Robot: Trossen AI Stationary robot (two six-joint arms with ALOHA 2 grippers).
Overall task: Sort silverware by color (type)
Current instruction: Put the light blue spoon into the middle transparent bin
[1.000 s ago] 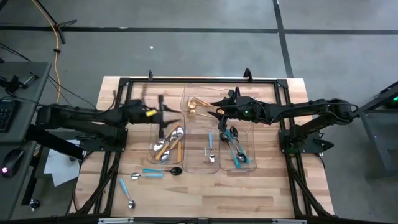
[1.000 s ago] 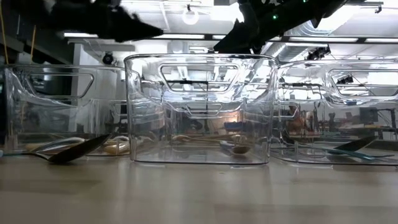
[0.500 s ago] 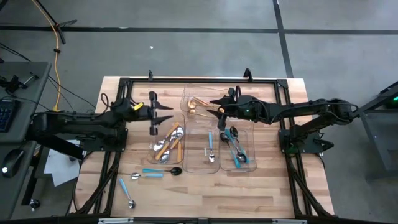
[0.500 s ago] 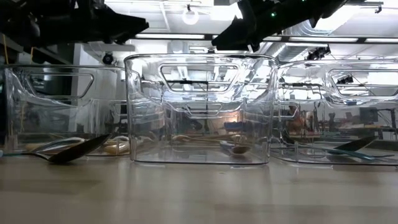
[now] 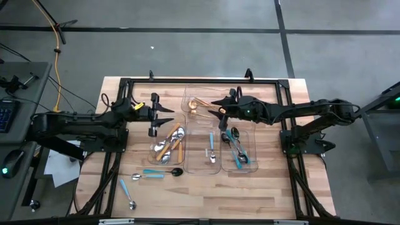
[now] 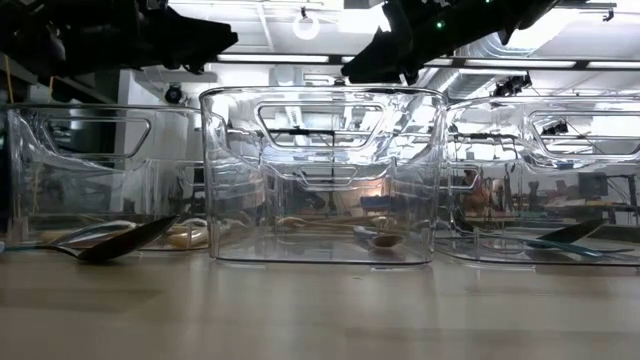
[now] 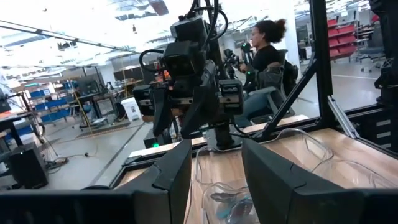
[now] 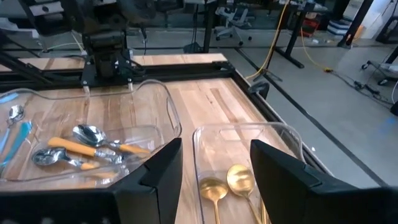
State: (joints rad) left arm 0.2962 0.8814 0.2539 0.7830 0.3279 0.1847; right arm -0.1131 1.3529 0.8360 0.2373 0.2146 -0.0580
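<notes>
My left gripper (image 5: 164, 114) hovers open and empty over the far end of the left clear tray (image 5: 157, 153), which holds orange-handled spoons (image 5: 170, 144). My right gripper (image 5: 214, 106) hovers open and empty over the right end of the far tray, where gold spoons (image 8: 227, 182) lie flat. One light-blue-handled piece (image 5: 212, 154) lies in the middle tray. Teal-handled pieces (image 5: 237, 150) lie in the right tray. Loose on the wood lie a light-blue-handled spoon (image 5: 147, 175), a dark spoon (image 5: 177, 171) and another light-blue-handled spoon (image 5: 127, 194).
A black frame (image 5: 200, 80) borders the table's far and side edges. The clear trays have tall walls (image 6: 320, 175), and both grippers hang above them. Bare wood (image 5: 237, 200) lies toward the near edge. A person (image 7: 267, 56) sits in the room beyond the table.
My left gripper has drawn back a little toward the table's left edge, rolling about its own axis as it went, and has then held still. It has stayed open. My right arm and the silverware have not moved.
</notes>
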